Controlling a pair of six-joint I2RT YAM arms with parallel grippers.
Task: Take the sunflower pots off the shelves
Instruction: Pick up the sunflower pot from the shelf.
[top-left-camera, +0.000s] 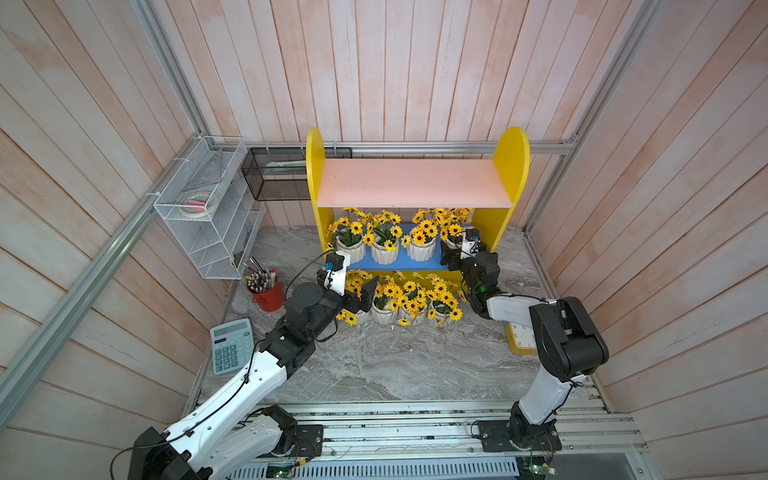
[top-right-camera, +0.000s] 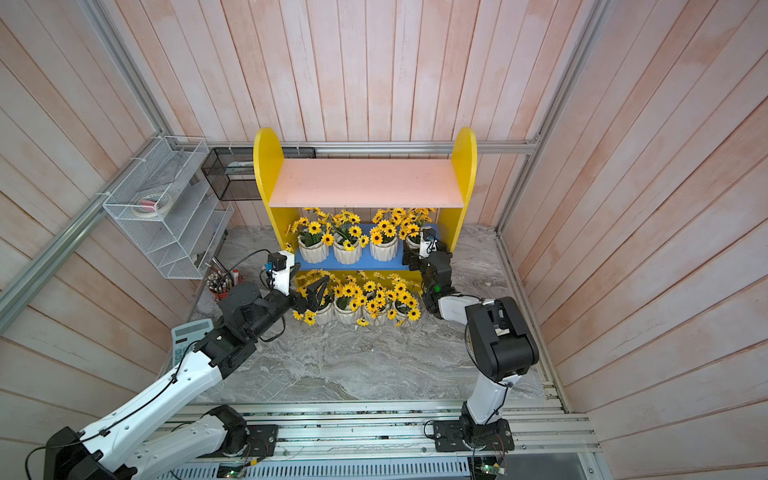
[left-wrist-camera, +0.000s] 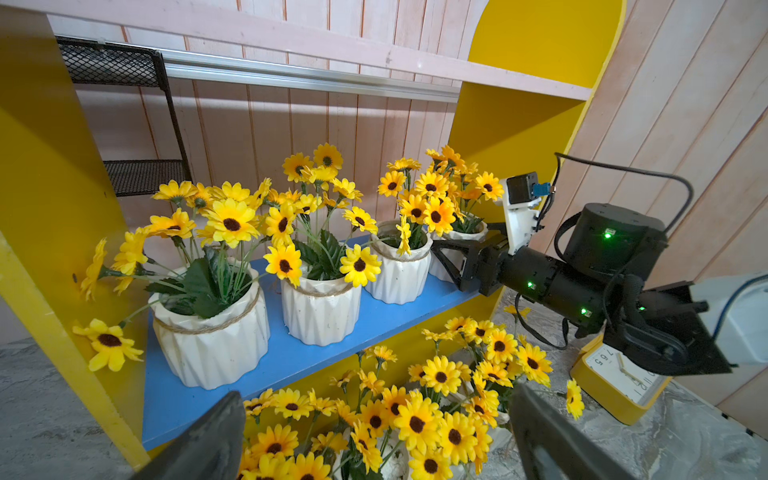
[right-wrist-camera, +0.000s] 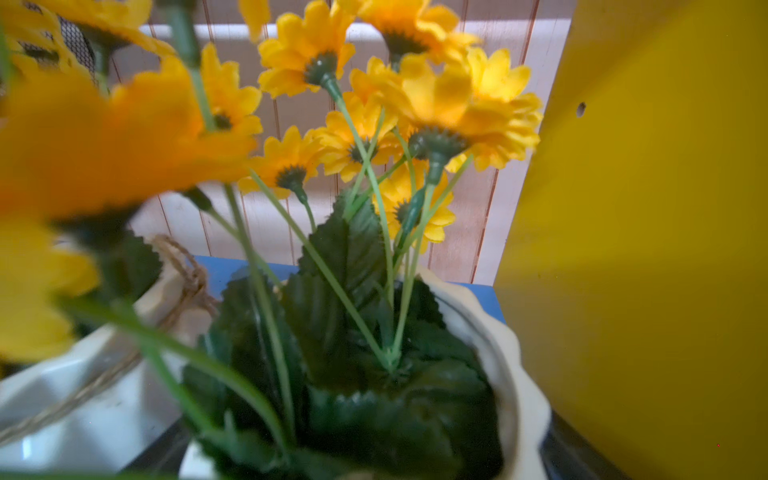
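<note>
The left claw (left-wrist-camera: 378, 411) gapes wide and empty above the lower sunflowers (left-wrist-camera: 440, 376). The right claw (left-wrist-camera: 459, 249) straddles the end pot (right-wrist-camera: 498, 353) on the blue board (left-wrist-camera: 291, 357); whether it grips is unclear.

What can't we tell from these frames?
- Right gripper: in both top views its fingertips are lost among the blooms. The left wrist view doesn't show whether it touches the end pot.
- Lower-row pots: in both top views flowers cover most of the pot bodies, so the count is unsure.
- Yellow clock: the right arm covers part of the face, so the time is unreadable.
- Right wrist view: the nearest flowers are blurred.
</note>
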